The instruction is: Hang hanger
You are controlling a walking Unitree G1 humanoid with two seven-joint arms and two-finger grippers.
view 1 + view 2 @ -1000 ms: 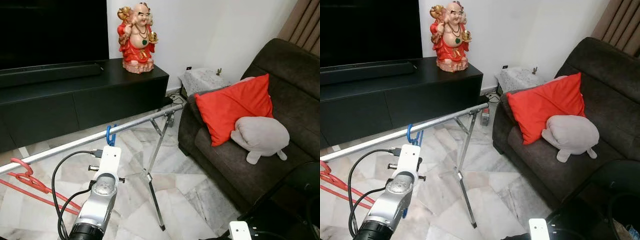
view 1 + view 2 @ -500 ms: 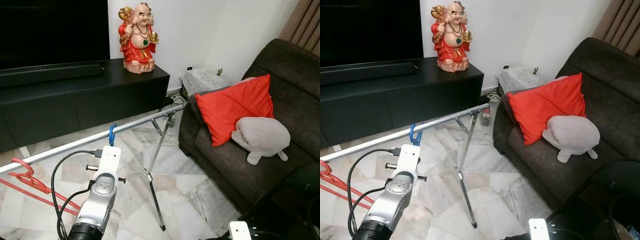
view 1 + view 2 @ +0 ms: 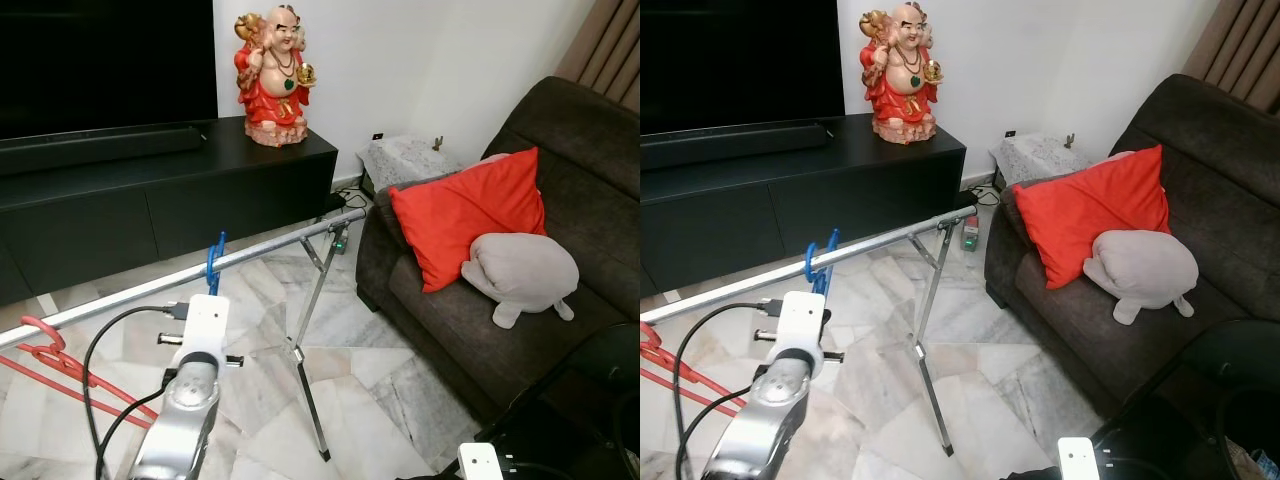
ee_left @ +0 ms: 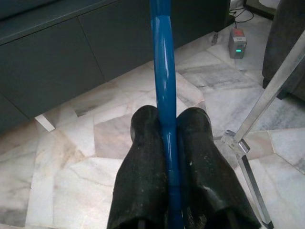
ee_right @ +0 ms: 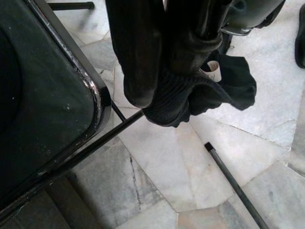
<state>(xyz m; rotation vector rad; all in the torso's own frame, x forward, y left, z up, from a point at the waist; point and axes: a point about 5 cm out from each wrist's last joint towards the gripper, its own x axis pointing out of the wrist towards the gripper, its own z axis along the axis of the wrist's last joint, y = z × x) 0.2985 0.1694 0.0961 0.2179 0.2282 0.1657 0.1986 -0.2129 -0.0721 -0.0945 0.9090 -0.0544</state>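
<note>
A blue hanger (image 3: pixel 214 262) has its hook over the slanted metal rail (image 3: pixel 260 250) of a drying stand. My left arm (image 3: pixel 200 330) reaches up just below the rail. Seen from the left wrist, my left gripper (image 4: pixel 167 117) is shut on the blue hanger (image 4: pixel 162 57), whose shaft runs between the two black fingers (image 4: pixel 143 157). A red hanger (image 3: pixel 45 345) hangs on the rail's low left end. My right gripper (image 5: pixel 162 52) hangs above the floor, holding a dark knit cloth (image 5: pixel 200 95).
The stand's folding legs (image 3: pixel 305 350) stand on the marble floor. A black TV cabinet (image 3: pixel 150 195) with a red statue (image 3: pixel 272 75) lies behind the rail. A dark sofa (image 3: pixel 570 180) with a red cushion (image 3: pixel 465 215) and a grey plush (image 3: pixel 520 270) fills the right. A black chair frame (image 5: pixel 57 95) is by the right wrist.
My left arm has shifted a little to the left, and the blue hanger's hook has slid with it along the rail and tilted.
</note>
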